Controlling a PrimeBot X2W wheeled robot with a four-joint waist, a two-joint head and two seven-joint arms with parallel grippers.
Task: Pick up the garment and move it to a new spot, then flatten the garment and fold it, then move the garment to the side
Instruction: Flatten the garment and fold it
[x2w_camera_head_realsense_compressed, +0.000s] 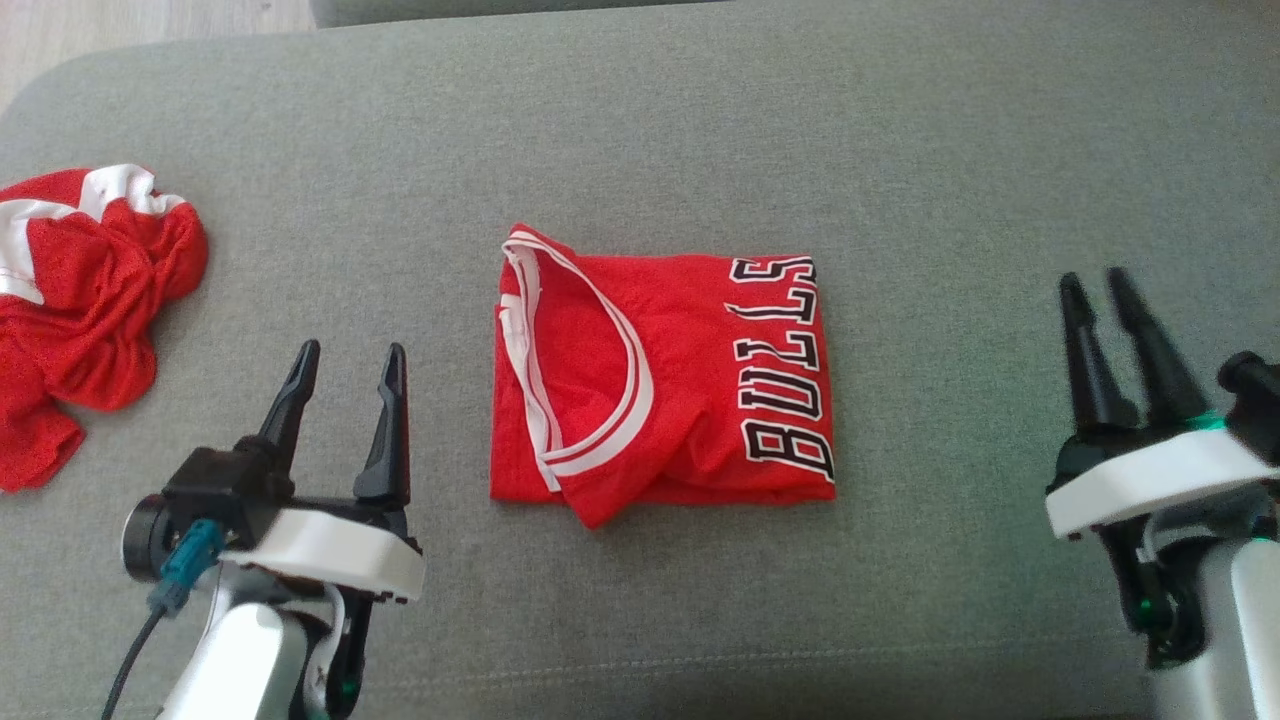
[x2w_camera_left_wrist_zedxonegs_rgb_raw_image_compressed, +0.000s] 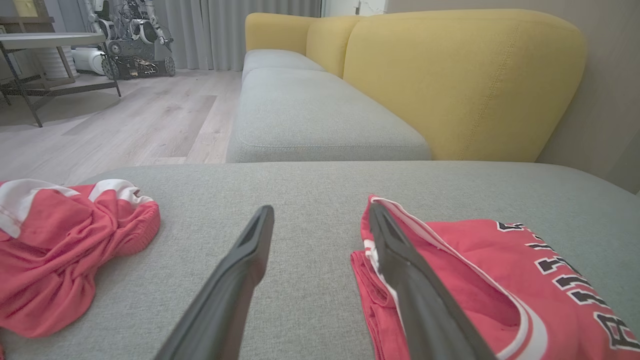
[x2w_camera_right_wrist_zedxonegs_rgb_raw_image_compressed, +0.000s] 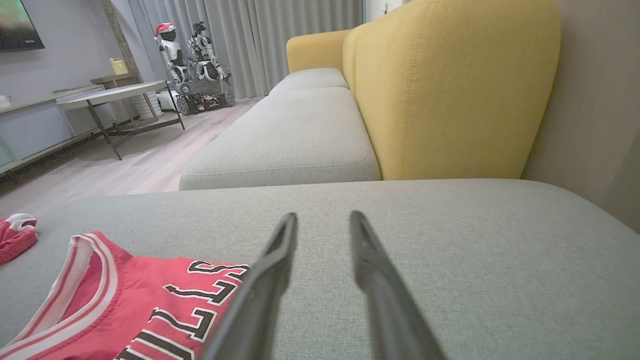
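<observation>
Folded garment (x2w_camera_head_realsense_compressed: 660, 375) at frame centre on grey cushion (x2w_camera_head_realsense_compressed: 900, 150). Left gripper (x2w_camera_head_realsense_compressed: 353, 348) lower left, right gripper (x2w_camera_head_realsense_compressed: 1094, 277) lower right: both apart, empty. Risks undoing the fold by pinching only the top layer, or dragging into crumpled red cloth (x2w_camera_head_realsense_compressed: 80, 310) at left edge.

Left gripper (x2w_camera_head_realsense_compressed: 353, 350) sits at the lower left, fingers pointing up, jaws spread wide. Right gripper (x2w_camera_head_realsense_compressed: 1094, 278) sits at the lower right, fingers leaning slightly left, jaws parted too, with a narrower gap.
</observation>
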